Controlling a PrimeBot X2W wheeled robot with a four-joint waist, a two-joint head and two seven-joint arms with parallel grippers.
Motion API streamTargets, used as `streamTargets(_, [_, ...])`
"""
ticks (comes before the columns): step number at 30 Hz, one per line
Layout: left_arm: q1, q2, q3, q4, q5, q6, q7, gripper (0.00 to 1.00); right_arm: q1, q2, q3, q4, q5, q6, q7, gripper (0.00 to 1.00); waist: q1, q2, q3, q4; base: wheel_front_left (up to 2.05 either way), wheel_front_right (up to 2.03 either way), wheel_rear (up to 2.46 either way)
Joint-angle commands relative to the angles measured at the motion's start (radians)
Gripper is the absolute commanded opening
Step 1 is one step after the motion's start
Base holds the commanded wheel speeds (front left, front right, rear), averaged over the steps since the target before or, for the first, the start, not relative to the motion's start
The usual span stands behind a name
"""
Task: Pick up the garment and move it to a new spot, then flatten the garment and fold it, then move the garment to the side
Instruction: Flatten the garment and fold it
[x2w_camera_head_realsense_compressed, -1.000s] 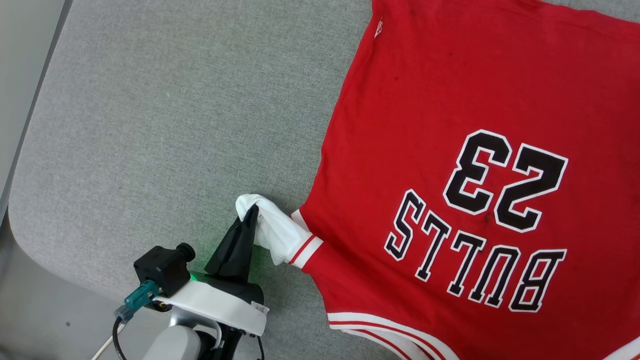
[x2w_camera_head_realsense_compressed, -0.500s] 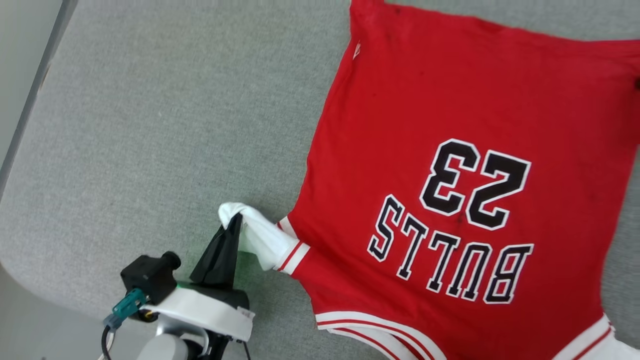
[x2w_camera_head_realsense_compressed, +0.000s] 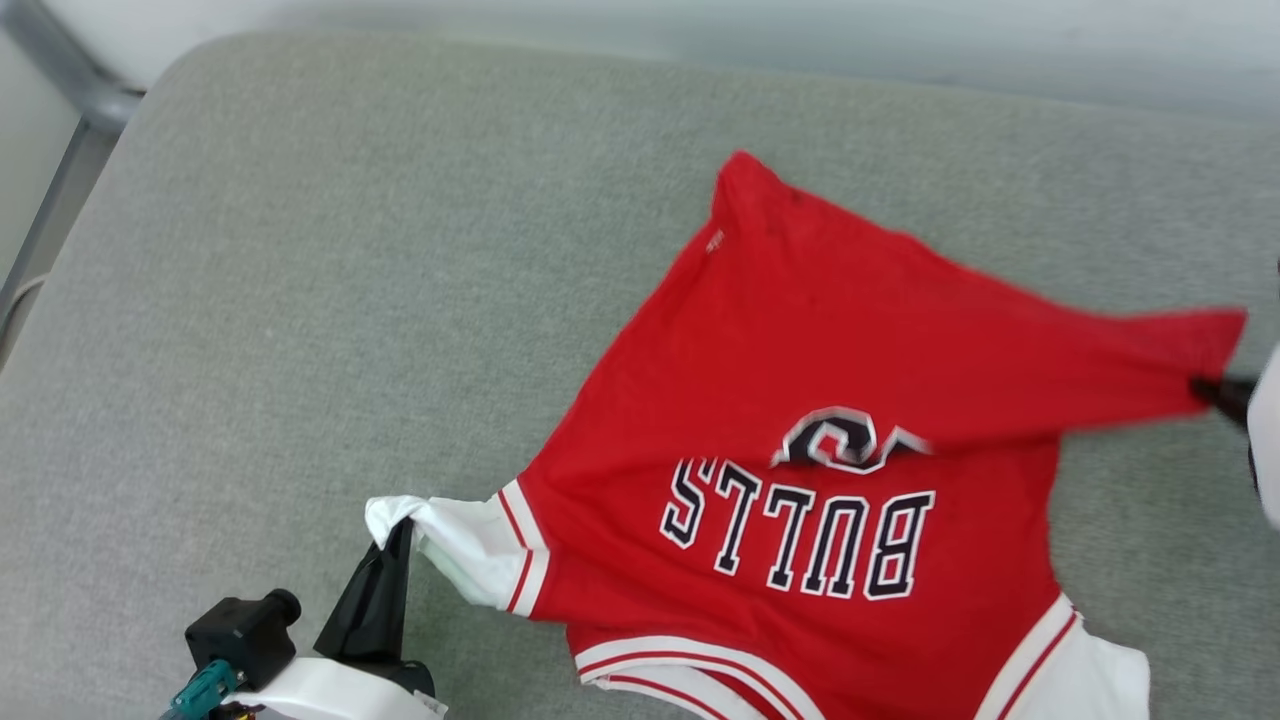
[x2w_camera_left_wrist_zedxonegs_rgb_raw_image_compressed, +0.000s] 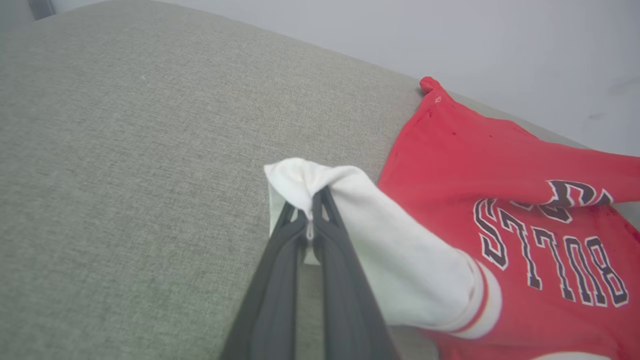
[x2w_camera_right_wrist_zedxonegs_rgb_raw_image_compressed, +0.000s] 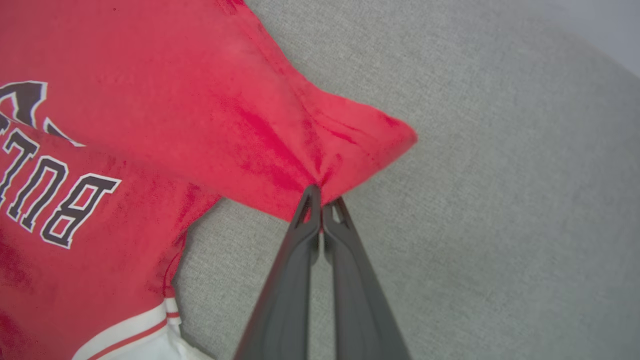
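The garment (x2w_camera_head_realsense_compressed: 800, 400), a red jersey with white sleeves and black "BULLS" lettering, lies front up on the grey cushion. Its far hem is lifted and folded toward me, covering most of the number. My left gripper (x2w_camera_head_realsense_compressed: 400, 528) is shut on the white sleeve's end (x2w_camera_left_wrist_zedxonegs_rgb_raw_image_compressed: 310, 180) at the lower left. At the right edge of the head view my right gripper (x2w_camera_head_realsense_compressed: 1205, 388) is shut on the red hem corner (x2w_camera_right_wrist_zedxonegs_rgb_raw_image_compressed: 350, 150), holding it above the cushion. In the right wrist view the red cloth bunches at the gripper (x2w_camera_right_wrist_zedxonegs_rgb_raw_image_compressed: 322, 192).
The grey fabric cushion (x2w_camera_head_realsense_compressed: 350, 300) stretches wide to the left and behind the jersey. Its rounded far edge meets a pale wall (x2w_camera_head_realsense_compressed: 700, 30). A grey metal leg (x2w_camera_head_realsense_compressed: 60, 180) stands off the left edge.
My right gripper has shut on the hem corner and pulled it up and toward me, folding red cloth over the number. The head camera has tilted; the left gripper keeps hold of the sleeve.
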Motion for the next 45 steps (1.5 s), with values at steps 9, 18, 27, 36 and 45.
streamTargets(9, [0.062,0.028,0.016,-0.029,-0.003,0.026,0.014,0.0,0.446,0.013,-0.157,-0.142,0.032,-0.001,-0.022,0.0,0.0001,0.0,-0.088,-0.075,0.0,0.0,0.0])
streamTargets(18, [0.089,0.045,0.013,-0.042,-0.005,0.033,0.026,0.0,0.76,0.119,-0.237,-0.148,0.016,-0.001,0.029,0.0,0.0001,0.0,-0.109,-0.088,0.0,0.0,0.0])
streamTargets(27, [0.086,0.056,0.008,-0.045,-0.001,0.039,0.027,0.0,0.77,0.181,-0.255,-0.116,-0.022,-0.001,-0.051,1.0,0.0001,0.0,-0.111,-0.091,0.0,0.0,0.0])
streamTargets(36, [0.083,0.057,-0.008,-0.056,0.005,0.042,0.033,0.0,0.597,0.184,-0.359,-0.262,-0.057,-0.001,-0.196,1.0,0.0001,0.0,-0.125,-0.081,0.0,0.0,0.0])
streamTargets(45, [0.037,0.049,-0.037,-0.07,0.015,0.035,0.038,0.0,0.255,0.137,-0.221,-0.299,-0.116,-0.001,-0.118,1.0,0.0001,0.0,-0.088,-0.04,0.0,0.0,0.0])
